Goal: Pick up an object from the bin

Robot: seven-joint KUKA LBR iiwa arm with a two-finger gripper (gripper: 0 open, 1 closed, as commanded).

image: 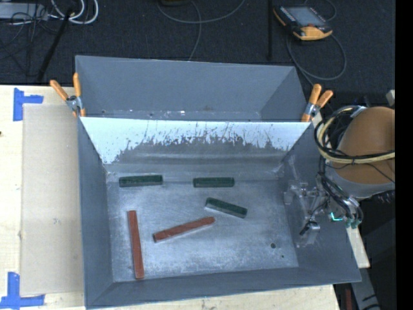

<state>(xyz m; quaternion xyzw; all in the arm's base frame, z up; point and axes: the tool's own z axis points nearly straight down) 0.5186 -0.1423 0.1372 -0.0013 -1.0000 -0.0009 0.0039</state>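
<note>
My gripper [308, 227] hangs low against the bin's right wall, over bare floor and with nothing seen in it. The closest loose thing is a short dark green bar [226, 207], tilted, a good way to its left near the middle of the bin. Just left of that lies a longer red-brown bar [184, 228], slanting up to the right.
Two more dark green bars [141, 181] [213, 182] lie flat along the foot of the back wall. A second red-brown bar [135, 244] lies lengthwise near the left wall. A small dark speck [273, 245] sits on the floor left of the gripper. The arm enters from the right.
</note>
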